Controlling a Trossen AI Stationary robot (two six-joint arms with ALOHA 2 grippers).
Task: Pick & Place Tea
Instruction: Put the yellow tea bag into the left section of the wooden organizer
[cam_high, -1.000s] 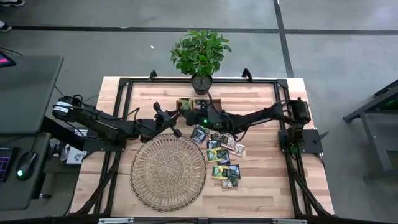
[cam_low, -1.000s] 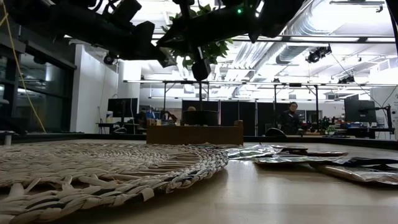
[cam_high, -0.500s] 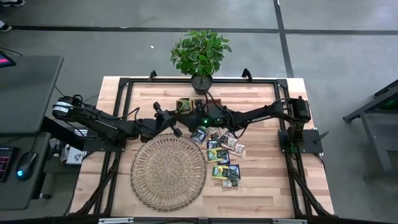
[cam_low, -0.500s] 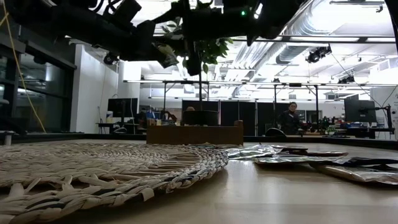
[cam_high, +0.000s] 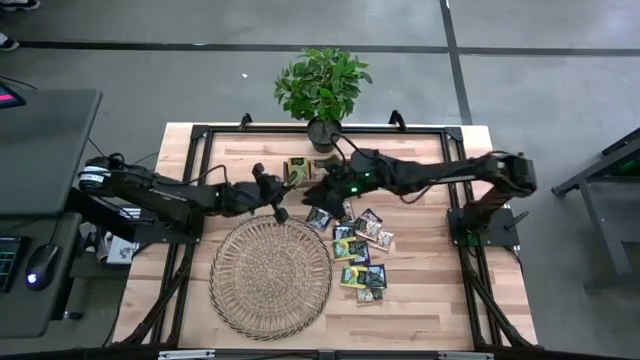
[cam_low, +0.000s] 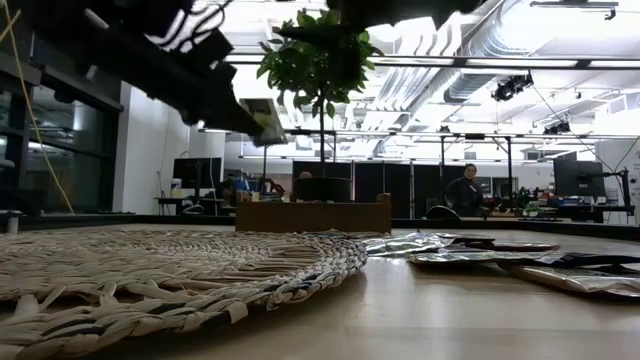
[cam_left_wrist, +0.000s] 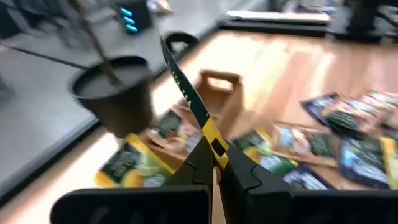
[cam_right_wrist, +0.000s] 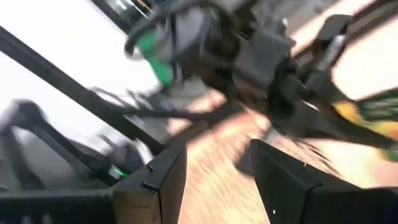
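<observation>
Yellow-green flat tea sachet clenched edge-on in left hand at table centre; right hand released, empty; loose foil sachets remain at four o'clock; small wooden tray partly filled

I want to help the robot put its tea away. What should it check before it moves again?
1. Left gripper shut on a sachet: ok, a yellow-green sachet stands edge-on between its fingers.
2. Right gripper empty: ok, its fingers stand apart with nothing between them.
3. Arms apart: cannot tell, the two grippers sit close together by the tray in the high view.
4. Tray has room: cannot tell, sachets already lie in it and the wrist view is blurred.
5. Mat out of the way: ok, it lies nearer the front, with no sachet on it.
6. Pile of sachets undisturbed: ok, flat beside the mat.
</observation>
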